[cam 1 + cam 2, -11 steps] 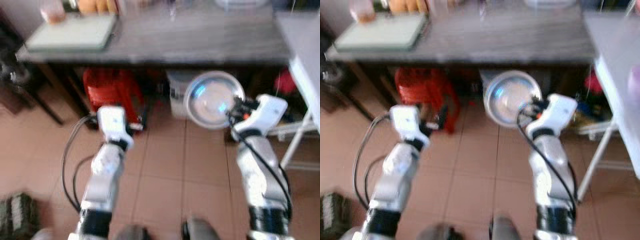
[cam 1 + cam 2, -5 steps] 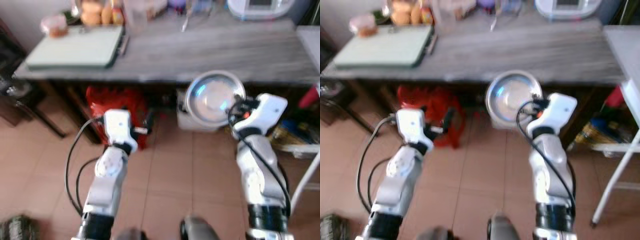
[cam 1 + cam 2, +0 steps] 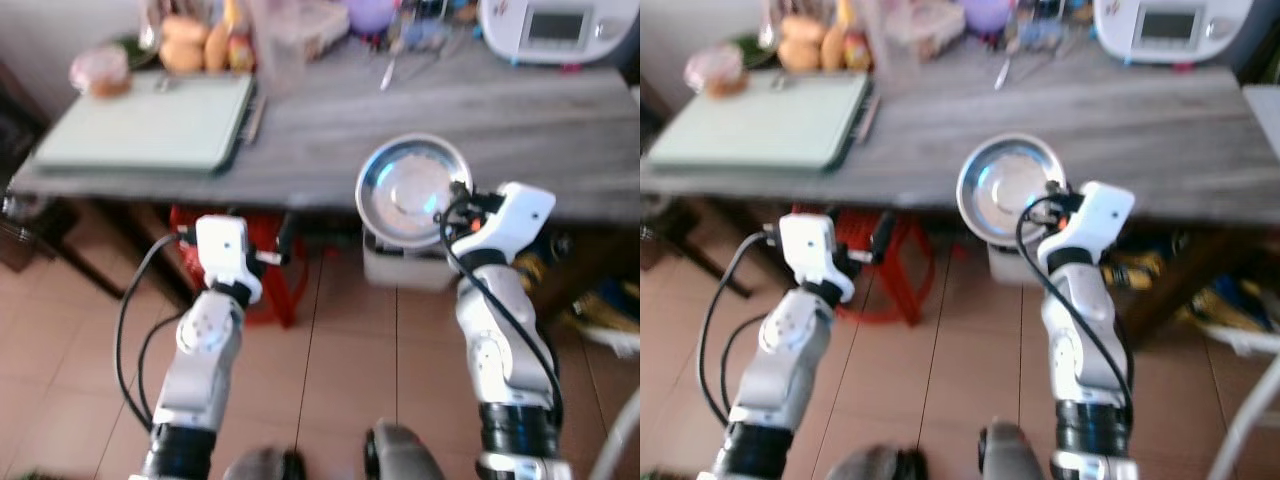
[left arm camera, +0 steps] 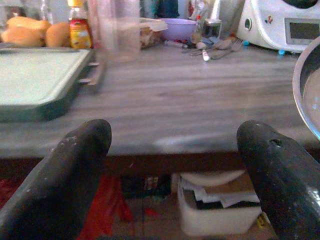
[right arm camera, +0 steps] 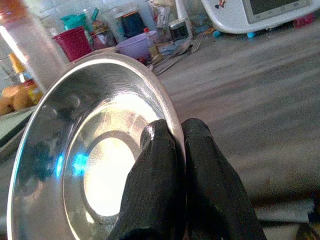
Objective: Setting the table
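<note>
Round shiny steel plate (image 5: 95, 150), tilted, rim pinched by right end effector (image 5: 180, 145) over grey wood-grain bench (image 3: 500, 120) edge. Left end effector (image 4: 175, 165) spread, unloaded. Floor: terracotta tiles (image 3: 340, 360).

A long grey wood-grain table (image 3: 520, 120) stands over a floor of reddish-brown tiles (image 3: 340, 380). Beneath it sit a red stool (image 3: 270, 270) and a white box (image 4: 215, 212) holding papers.

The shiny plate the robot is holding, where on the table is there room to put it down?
The steel plate, pinched by the right gripper, hangs at the table's front edge. Bare wood runs from the green board to the white appliance. The back is crowded with bottles, a purple bowl and cutlery.
</note>
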You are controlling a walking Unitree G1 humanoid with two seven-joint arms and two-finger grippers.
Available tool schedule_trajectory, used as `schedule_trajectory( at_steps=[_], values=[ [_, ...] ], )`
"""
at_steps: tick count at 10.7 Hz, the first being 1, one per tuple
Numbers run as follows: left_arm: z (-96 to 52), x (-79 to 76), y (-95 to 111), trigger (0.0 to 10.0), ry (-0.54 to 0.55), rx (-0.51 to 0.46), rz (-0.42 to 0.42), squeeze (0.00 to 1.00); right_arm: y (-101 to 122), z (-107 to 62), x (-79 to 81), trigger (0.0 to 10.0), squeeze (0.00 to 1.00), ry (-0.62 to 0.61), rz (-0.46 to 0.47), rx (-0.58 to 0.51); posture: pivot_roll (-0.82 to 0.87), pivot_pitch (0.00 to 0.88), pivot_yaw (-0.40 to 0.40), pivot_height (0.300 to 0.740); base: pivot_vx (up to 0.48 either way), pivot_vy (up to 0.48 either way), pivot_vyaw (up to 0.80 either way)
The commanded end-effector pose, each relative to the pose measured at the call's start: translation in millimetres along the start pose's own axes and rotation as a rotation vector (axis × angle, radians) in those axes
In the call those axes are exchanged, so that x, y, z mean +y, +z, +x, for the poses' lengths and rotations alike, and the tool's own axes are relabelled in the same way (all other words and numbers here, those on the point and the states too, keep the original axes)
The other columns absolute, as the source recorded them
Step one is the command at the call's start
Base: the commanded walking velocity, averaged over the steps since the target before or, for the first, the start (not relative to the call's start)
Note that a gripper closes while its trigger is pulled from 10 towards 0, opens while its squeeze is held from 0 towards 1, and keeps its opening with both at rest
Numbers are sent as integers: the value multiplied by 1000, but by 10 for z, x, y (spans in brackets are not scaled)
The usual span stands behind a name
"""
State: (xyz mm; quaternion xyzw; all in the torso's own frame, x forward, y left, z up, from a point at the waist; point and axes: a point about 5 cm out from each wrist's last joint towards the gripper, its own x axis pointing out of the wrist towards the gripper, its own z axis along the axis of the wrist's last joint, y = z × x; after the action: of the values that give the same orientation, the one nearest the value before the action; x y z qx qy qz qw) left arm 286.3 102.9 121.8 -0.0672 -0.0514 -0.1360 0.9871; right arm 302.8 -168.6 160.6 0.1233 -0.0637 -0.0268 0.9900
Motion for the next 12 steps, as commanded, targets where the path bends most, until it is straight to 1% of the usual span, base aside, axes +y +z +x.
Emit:
schedule_trajectory(
  at_steps=[1, 2, 4, 5, 6, 7, 8, 10, 11, 12],
  values=[
    [-4, -29, 25, 10000, -30, -7, 1, 0, 34, 19, 2, 0, 0, -10, 5, -17, -56, 124, 73, 740, 480, 0, 0],
    [-7, -36, 31, 10000, -33, -11, -1, 0, 40, 25, -4, 0, 0, -17, 2, -20, -56, 125, 75, 740, 480, 0, 0],
    [-20, -19, 24, 10000, -25, -9, -13, 0, 35, 24, -69, 0, 0, -71, -22, -19, -55, 124, 75, 740, 0, 0, 0],
    [-58, 24, 6, 10000, -11, 3, -12, 0, -12, 18, -131, 0, 0, -121, -1, 9, -50, 123, 75, 740, 0, 0, 0],
    [-90, 55, 3, 10000, -3, 8, -9, 0, -56, 6, -177, 6549, 0, -158, 15, 35, -46, 127, 75, 740, 0, 0, 0],
    [-123, 77, -10, 10000, 2, 17, -6, 0, -107, -8, -217, 10000, 0, -188, 31, 61, -44, 125, 76, 740, 0, 0, 0],
    [-146, 87, -19, 10000, 3, 23, -3, 0, -153, -19, -239, 10000, 0, -215, 61, 89, -40, 125, 76, 740, 0, 0, 0],
    [-149, 98, -17, 10000, 0, 26, 0, 0, -181, -30, -221, 10000, 0, -215, 61, 123, -41, 122, 78, 740, 0, 0, 0],
    [-155, 96, -11, 10000, -5, 29, 0, 0, -193, -31, -227, 10000, 0, -224, 81, 141, -42, 121, 79, 740, 0, 0, 0],
    [-159, 97, -12, 10000, -12, 33, 3, 0, -259, -40, -285, 10000, 0, -274, 142, 188, -42, 121, 82, 740, 0, 0, 0]
  ],
)
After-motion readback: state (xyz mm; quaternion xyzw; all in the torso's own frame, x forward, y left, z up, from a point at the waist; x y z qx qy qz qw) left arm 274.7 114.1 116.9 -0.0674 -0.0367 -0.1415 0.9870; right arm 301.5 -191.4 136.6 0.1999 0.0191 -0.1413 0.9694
